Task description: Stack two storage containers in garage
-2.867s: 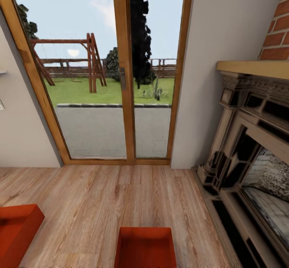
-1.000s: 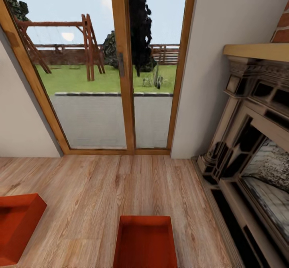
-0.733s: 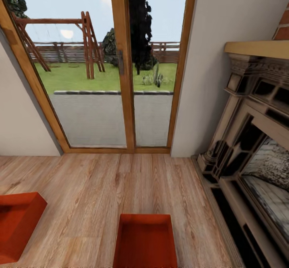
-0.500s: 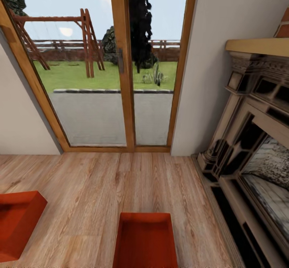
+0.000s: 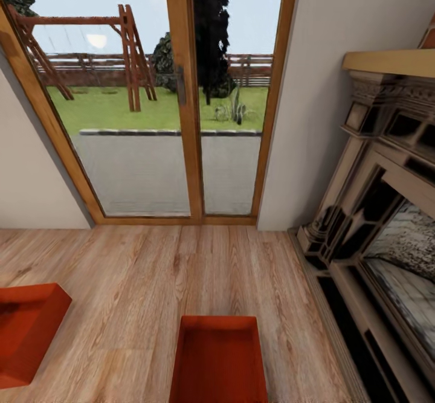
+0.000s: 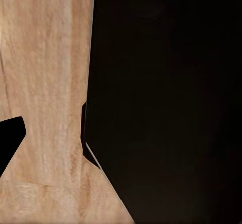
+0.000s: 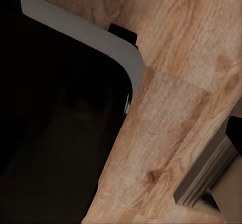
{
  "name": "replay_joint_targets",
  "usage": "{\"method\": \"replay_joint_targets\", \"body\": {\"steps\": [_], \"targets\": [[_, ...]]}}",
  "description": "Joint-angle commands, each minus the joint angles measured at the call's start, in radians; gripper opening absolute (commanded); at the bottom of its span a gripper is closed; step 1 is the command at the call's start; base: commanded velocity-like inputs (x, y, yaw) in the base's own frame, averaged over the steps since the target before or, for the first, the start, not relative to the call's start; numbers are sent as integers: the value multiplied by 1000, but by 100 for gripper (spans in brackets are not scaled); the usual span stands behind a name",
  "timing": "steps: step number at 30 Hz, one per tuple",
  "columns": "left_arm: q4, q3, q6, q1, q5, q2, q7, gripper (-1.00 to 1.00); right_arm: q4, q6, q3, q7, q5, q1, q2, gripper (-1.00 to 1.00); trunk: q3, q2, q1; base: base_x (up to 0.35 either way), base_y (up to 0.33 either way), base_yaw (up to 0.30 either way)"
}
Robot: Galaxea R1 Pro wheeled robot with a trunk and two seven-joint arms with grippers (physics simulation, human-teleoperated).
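**Two boxes at our feet, nothing held**

We see one box point(image 5: 219, 361) dead ahead on the plank floor point(image 5: 181, 276), the other point(image 5: 27, 330) off left. We cannot tell our grippers' state. Reaching low beside the fireplace point(image 5: 374, 222) risks a clipped arm.

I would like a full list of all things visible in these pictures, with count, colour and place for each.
storage containers: 2, red-orange; one on the wood floor at the head view's bottom centre, one at its lower left edge.
floor: 1, light wood planks, under both containers.
glass doors: 1 pair, wood-framed, straight ahead; garden and swing frame outside.
walls: beige, both sides of the doors.
fireplace: 1, dark ornate, at right.
robot's parts: dark body panels close to the floor in the left wrist view and right wrist view; gripper state cannot be told.
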Motion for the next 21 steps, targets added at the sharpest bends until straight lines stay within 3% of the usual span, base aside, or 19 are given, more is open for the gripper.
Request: {"method": "replay_joint_targets", "body": {"steps": [1,21], "targets": [[0,-1,-2,0,7,0,1,100,3,-6,-3,2,3,-1,0,100,-2,0,0,0,0,0],[0,-1,-2,0,7,0,1,100,3,-6,-3,2,3,-1,-2,100,-31,0,0,0,0,0]]}}
